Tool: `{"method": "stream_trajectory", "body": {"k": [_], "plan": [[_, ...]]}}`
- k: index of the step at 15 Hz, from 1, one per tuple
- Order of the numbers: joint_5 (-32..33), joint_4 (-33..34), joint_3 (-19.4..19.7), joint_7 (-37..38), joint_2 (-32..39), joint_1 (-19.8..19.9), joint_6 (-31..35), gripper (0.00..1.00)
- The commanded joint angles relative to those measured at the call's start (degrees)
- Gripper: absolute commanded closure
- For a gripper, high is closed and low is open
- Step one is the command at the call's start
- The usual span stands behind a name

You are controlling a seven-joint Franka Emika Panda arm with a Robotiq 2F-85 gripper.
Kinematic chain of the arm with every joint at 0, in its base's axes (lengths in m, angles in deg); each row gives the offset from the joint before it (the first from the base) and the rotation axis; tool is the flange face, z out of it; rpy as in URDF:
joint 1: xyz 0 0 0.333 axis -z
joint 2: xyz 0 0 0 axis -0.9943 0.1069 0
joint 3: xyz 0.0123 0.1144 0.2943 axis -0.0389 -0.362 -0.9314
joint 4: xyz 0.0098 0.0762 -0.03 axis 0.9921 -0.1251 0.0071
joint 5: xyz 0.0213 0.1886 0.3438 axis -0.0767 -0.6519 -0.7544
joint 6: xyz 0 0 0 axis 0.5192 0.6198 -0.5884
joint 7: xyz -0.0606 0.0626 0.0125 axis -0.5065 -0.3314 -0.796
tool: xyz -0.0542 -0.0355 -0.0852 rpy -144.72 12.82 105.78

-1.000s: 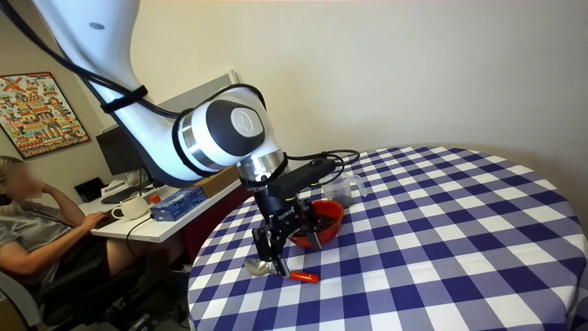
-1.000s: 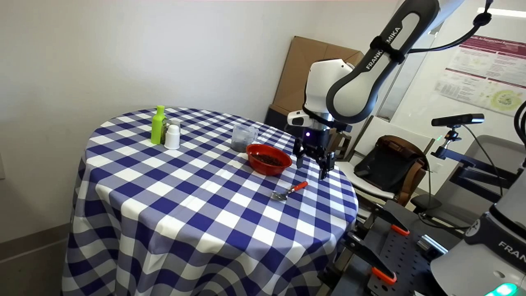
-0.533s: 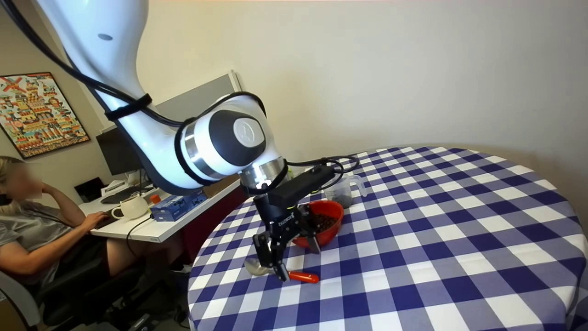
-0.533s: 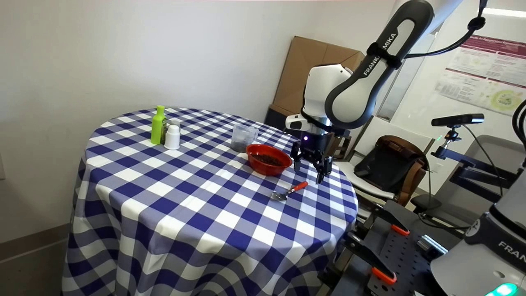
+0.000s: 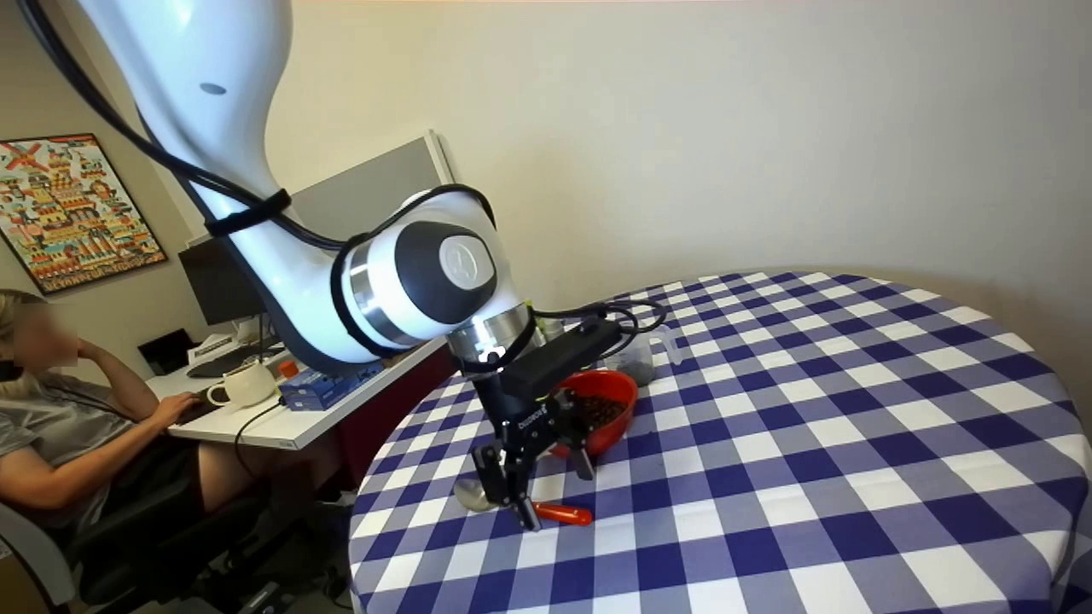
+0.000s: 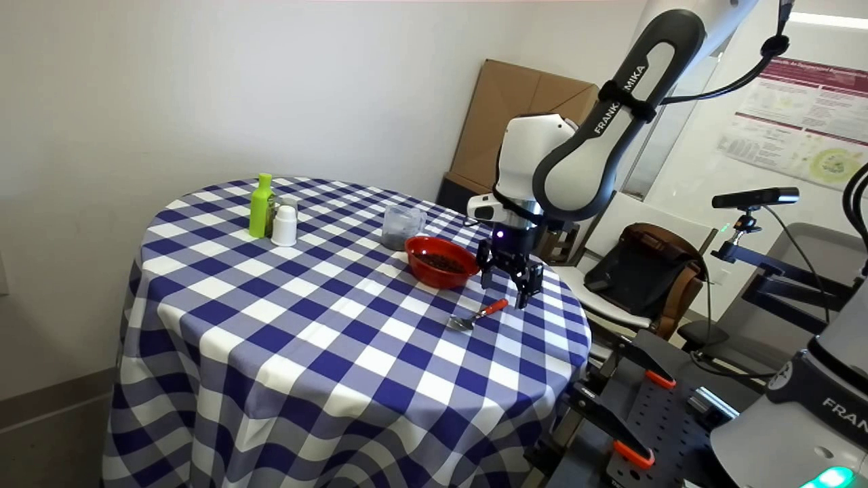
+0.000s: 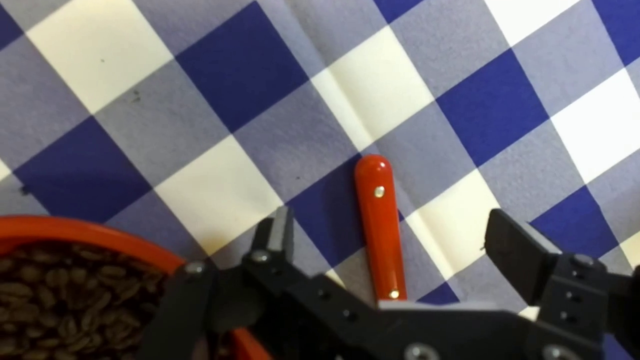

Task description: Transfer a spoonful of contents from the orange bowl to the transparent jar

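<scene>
Spoon lies on the checked cloth, near the orange bowl. Your gripper has its fingers spread wide, one each side of the red handle; the wrist view shows a gap on both sides, so you hold nothing. Height of the fingertips above the cloth: a few centimetres. Step, judged: lining up to pick up the spoon.

Handling, judged: spoon light and stiff, metal at the scoop end, not fragile. Handle looks glossy, so expect some slip. Take it mid-handle, between the two rivets, pads flat along its sides, and squeeze firmly, since digging will try to twist it. Watch the finger on the bowl side; it could catch the rim as you lower.

Contents: brown beans, probably hard, dry and light, apt to roll off a tilted spoon; carry level. Transparent jar stands upright, the bowl between it and the spoon. Glass or plastic, cannot tell; treat as breakable and tip the beans in without knocking its wall
</scene>
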Motion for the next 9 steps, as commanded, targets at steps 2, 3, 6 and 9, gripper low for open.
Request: {"method": "stream_trajectory", "body": {"k": [2, 3, 6, 9], "plan": [[0.6, 1.1, 0.2, 1.4, 1.0, -0.3, 1.4, 0.44], [0.4, 1.2, 0.1, 1.3, 1.0, -0.1, 1.4, 0.51], [0.6, 1.3, 0.3, 1.5, 1.0, -0.3, 1.7, 0.73], [0.8, 1.3, 0.4, 1.5, 0.8, -0.3, 1.7, 0.6]]}}
